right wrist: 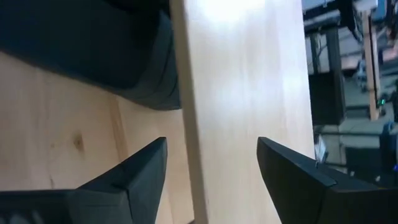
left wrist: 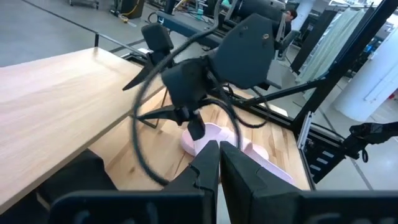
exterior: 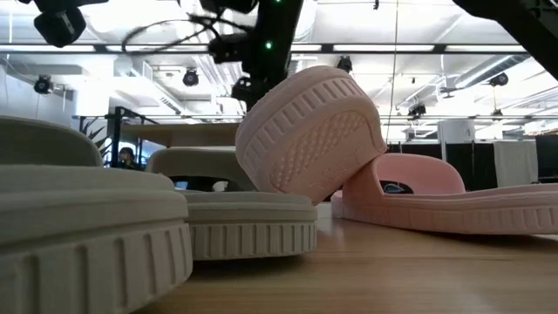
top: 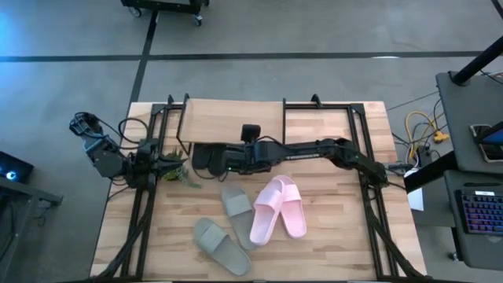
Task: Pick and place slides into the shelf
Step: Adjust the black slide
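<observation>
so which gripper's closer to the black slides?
Right. The right gripper hangs open at the black slides by the shelf; the left gripper sits a little farther out, fingers shut.

- Wooden tabletop (top: 330,244), light planks, framed by black metal rails (top: 376,228).
- Grey concrete floor (top: 259,31) beyond it, crossed by a dark line.
- Yellow cables (top: 420,126) coiled off to the table's side.
- Keyboard with coloured backlit keys (top: 481,214) on a dark desk (top: 464,118).
- Wheeled cart base (top: 165,6) at the far edge.
- Ceiling light strips (exterior: 453,48) overhead.
</observation>
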